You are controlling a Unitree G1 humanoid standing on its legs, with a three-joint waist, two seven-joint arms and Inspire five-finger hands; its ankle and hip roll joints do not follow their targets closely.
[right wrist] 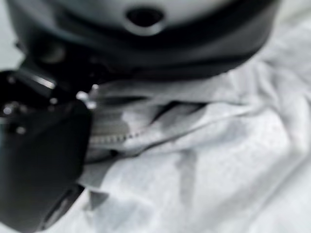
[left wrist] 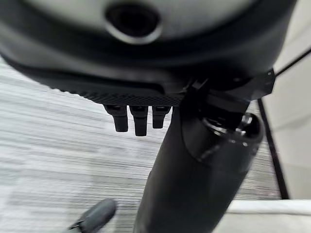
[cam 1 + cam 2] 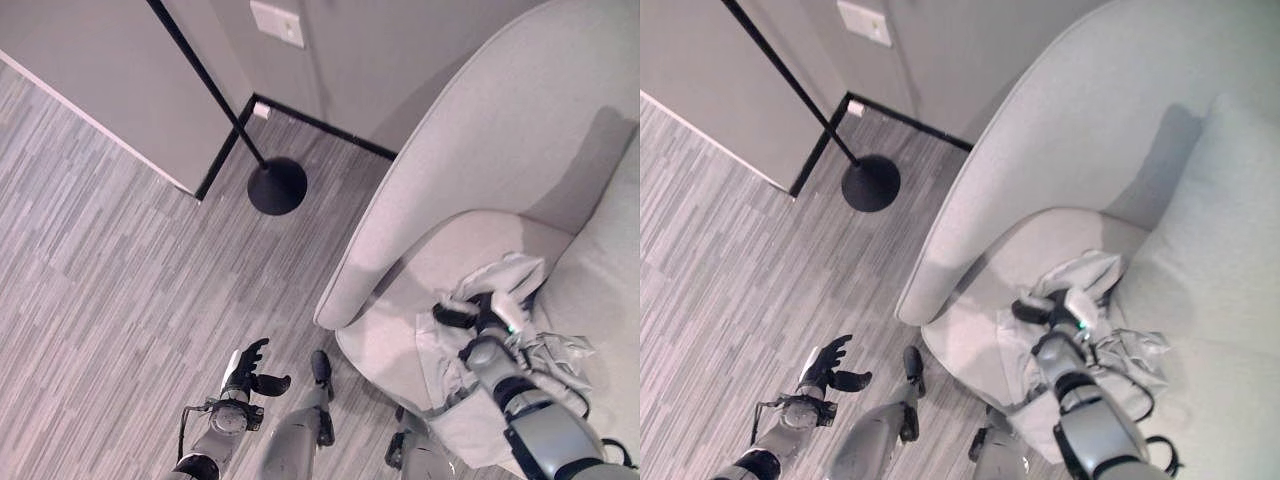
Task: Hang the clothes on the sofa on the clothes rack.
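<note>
The sofa point(image 3: 480, 130) carries the crumpled pale clothes point(image 3: 505, 330) on its seat, and the rack point(image 3: 276, 186) stands well apart on the floor, its pole rising out of view. My right hand point(image 3: 470, 318) sits on the heap; whether its fingers have closed on cloth I cannot tell. A shallow pinch could slip, or lift one layer and drag the rest off. My left hand point(image 3: 248, 372) hangs over the floor, fingers relaxed, empty.

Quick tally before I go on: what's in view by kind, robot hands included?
Sofa: 1
Cushion: 1
Pale grey garment, on the seat: 1
Clothes rack, black pole on a round base: 1
Robot hands: 2, left hand, right hand
Total: 6
</note>
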